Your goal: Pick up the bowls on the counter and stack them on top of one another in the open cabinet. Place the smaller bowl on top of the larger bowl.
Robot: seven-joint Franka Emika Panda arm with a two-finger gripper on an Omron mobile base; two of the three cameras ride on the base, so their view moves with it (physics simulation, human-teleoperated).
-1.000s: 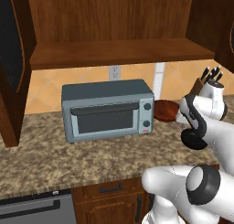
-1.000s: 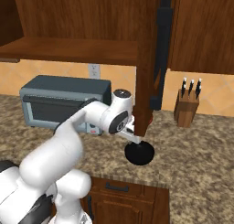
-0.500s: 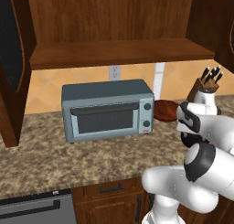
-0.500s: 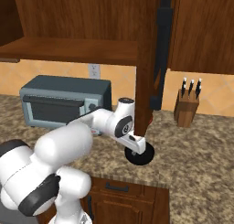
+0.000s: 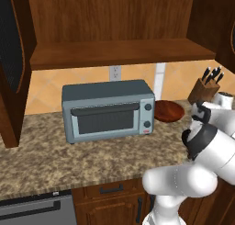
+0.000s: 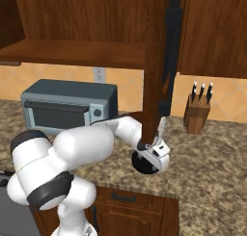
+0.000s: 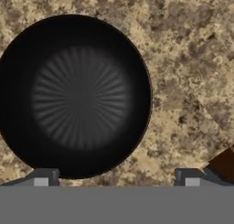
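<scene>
A black bowl (image 7: pixel 75 95) with a ribbed inside sits on the granite counter (image 7: pixel 183 58), close under my hand. My gripper (image 7: pixel 116 179) is open and wide, the left fingertip (image 7: pixel 43 177) over the bowl's near rim and the right one outside it. From the right base view the gripper (image 6: pixel 154 155) hovers just above this black bowl (image 6: pixel 143 167), near the counter's front edge. A glossy reddish-brown bowl (image 5: pixel 169 111) rests at the back of the counter (image 5: pixel 92 160), right of the toaster oven. The open cabinet's shelf (image 5: pixel 119 52) runs above.
The grey toaster oven (image 5: pixel 108 110) stands mid-counter. A knife block (image 5: pixel 206 86) is at the back right. An open cabinet door (image 6: pixel 157 61) hangs right above my hand, and another mesh door (image 5: pixel 11 45) stands open at far left.
The hand has dropped lower and come closer over the black bowl. The jaws stayed open, and neither bowl has moved.
</scene>
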